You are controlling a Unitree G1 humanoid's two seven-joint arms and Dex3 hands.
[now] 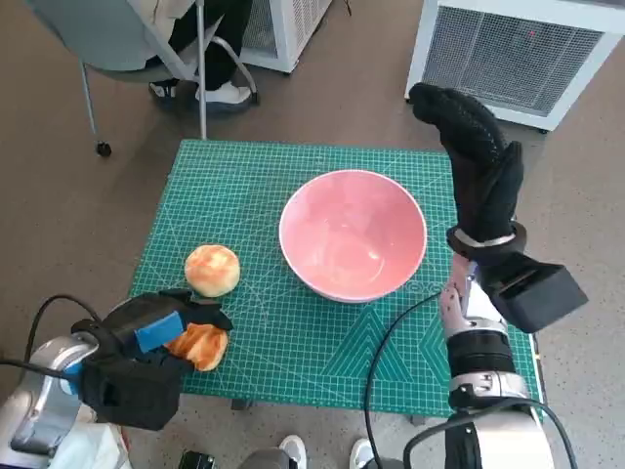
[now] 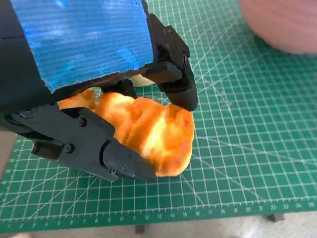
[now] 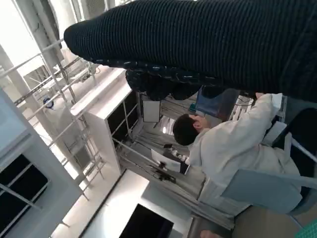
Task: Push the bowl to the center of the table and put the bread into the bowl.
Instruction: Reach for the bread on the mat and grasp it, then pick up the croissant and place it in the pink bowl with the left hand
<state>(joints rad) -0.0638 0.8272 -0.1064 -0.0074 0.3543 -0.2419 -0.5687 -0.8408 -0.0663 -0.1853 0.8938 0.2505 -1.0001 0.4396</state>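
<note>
A pink bowl (image 1: 354, 233) stands near the middle of the green cutting mat (image 1: 254, 186); its rim shows in the left wrist view as the bowl (image 2: 287, 25). My left hand (image 1: 146, 342) grips a golden piece of bread (image 1: 200, 344) at the mat's near left corner; the bread (image 2: 153, 134) sits between the black fingers (image 2: 114, 158), low over the mat. A second round bread roll (image 1: 212, 270) lies on the mat just beyond. My right hand (image 1: 479, 161), gloved, is raised upright beside the bowl's right side, holding nothing, fingers extended.
A chair (image 1: 146, 49) with a seated person's feet stands beyond the table's far left. A white grilled unit (image 1: 518, 54) stands at far right. Black cables (image 1: 391, 342) run along my right forearm. A person in white (image 3: 233, 148) shows in the right wrist view.
</note>
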